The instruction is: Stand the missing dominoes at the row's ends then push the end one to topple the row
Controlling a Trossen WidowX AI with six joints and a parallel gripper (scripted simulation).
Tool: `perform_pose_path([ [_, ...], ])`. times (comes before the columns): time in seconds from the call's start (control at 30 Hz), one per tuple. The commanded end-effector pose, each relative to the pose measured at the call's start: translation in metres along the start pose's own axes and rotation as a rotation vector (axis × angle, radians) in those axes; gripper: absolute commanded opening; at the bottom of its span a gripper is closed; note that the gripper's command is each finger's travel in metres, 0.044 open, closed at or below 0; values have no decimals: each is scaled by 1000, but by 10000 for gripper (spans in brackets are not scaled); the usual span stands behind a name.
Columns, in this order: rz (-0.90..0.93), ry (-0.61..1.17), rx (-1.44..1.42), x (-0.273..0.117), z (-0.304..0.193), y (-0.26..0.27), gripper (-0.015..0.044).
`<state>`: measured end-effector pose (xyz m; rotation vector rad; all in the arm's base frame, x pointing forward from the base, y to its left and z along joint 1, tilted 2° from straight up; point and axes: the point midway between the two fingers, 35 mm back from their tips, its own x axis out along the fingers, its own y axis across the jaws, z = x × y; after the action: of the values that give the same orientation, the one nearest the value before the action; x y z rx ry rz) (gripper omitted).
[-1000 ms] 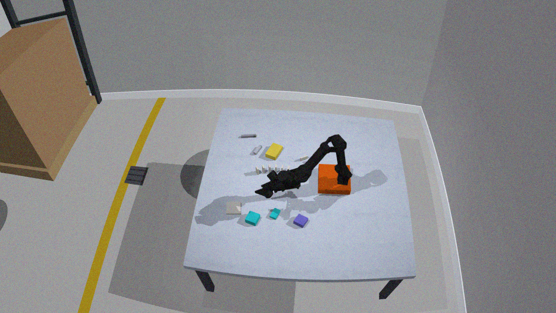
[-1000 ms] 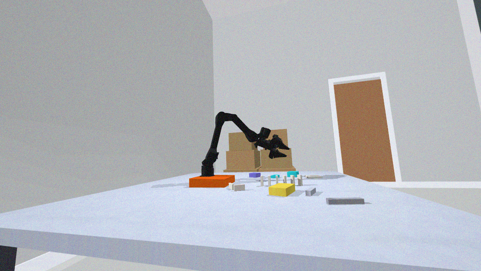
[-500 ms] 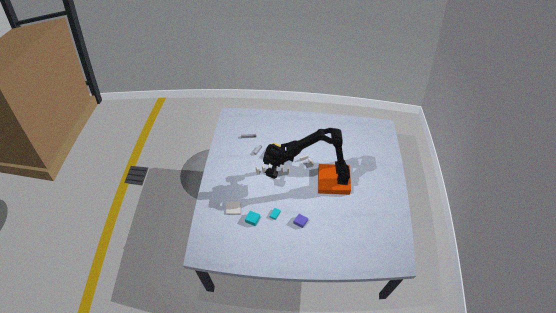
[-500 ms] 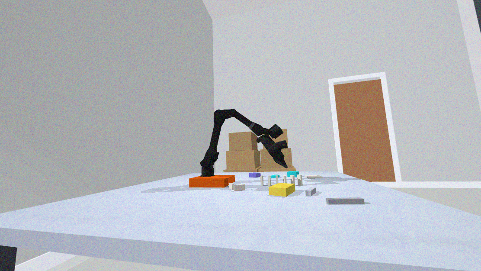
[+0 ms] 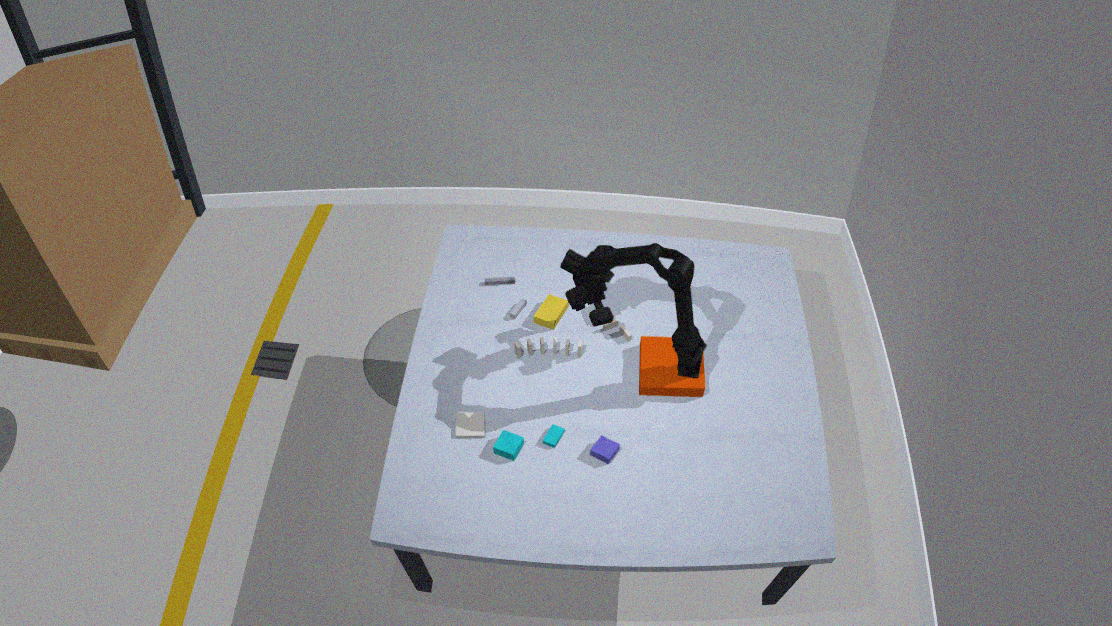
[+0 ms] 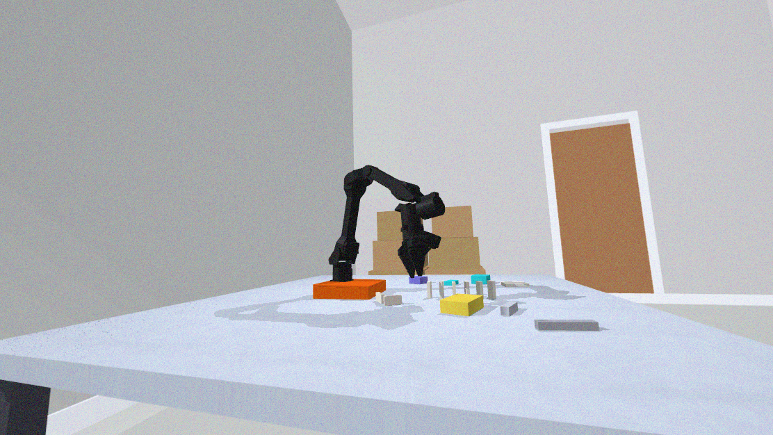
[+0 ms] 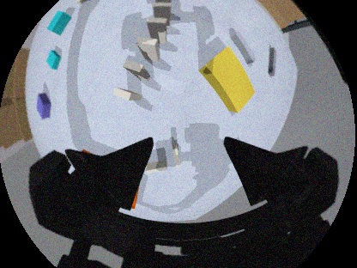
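Several pale dominoes stand upright in one evenly spaced row; the end one nearest the base is the end domino (image 5: 580,348) (image 6: 429,289) (image 7: 127,94). A loose domino (image 5: 611,327) (image 6: 393,299) (image 7: 175,155) lies on the table between the row and the base. A second loose domino (image 5: 624,332) (image 6: 379,297) (image 7: 155,167) lies close beside it, nearer the base, partly hidden by a finger in the wrist view. My gripper (image 5: 589,309) (image 6: 416,276) (image 7: 190,140) points down, open and empty, above the table near the loose dominoes.
A yellow block (image 5: 550,311) (image 6: 460,304) (image 7: 232,79) lies beside the row, with two grey bars beyond. On the row's other side lie two teal blocks, a purple block (image 5: 604,448) (image 7: 43,106) and a beige tile (image 5: 470,426). The orange base (image 5: 661,365) (image 6: 343,290) is past the loose dominoes.
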<state>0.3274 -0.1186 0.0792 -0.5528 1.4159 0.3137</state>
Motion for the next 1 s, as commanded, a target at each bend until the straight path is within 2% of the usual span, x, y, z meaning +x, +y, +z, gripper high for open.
perform_pose_path([
  [0.0, 153, 8, -120, -13, -48, 3, 440],
  [0.3, 153, 8, -120, -12, -47, 5, 440],
  [0.57, 153, 8, -120, 50, -49, 14, 440],
  [0.97, 153, 8, -120, 63, -49, 19, 440],
])
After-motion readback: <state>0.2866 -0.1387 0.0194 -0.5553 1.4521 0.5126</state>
